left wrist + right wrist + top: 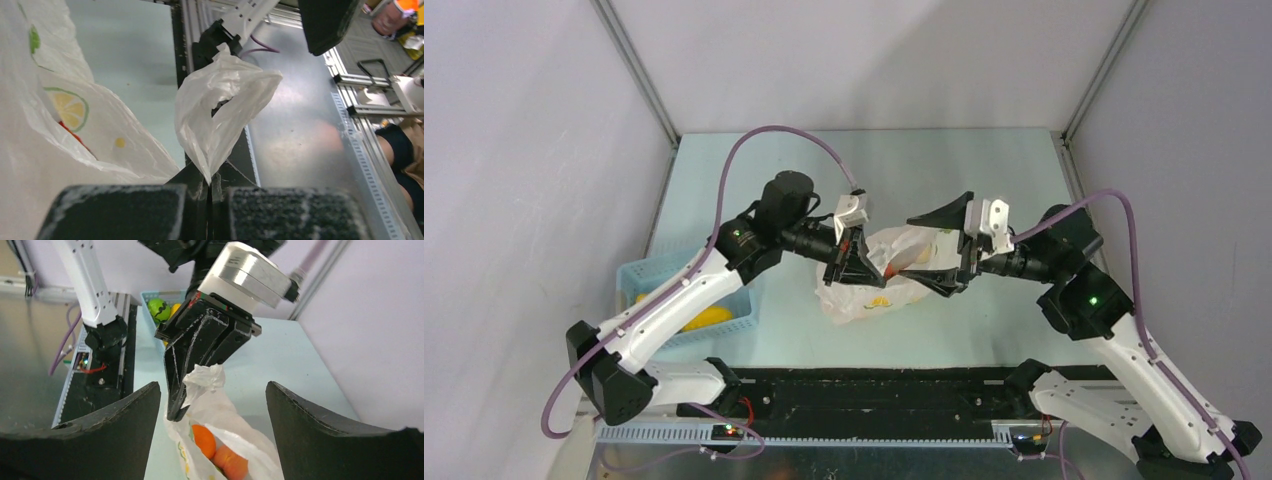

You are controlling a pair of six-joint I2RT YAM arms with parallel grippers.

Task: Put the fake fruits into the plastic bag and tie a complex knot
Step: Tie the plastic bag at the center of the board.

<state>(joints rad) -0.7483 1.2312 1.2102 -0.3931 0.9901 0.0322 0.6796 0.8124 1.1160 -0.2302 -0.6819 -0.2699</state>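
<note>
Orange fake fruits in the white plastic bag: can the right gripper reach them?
Probably yes: the open right gripper faces the mouth of the white plastic bag, held up by the left gripper, with the orange fruits uncovered.

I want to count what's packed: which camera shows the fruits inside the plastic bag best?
The right wrist view: it looks into the mouth of the plastic bag at the orange fruits. The top external view gives only a red-orange glimpse at the opening, the left wrist view a red sliver through the plastic.
</note>
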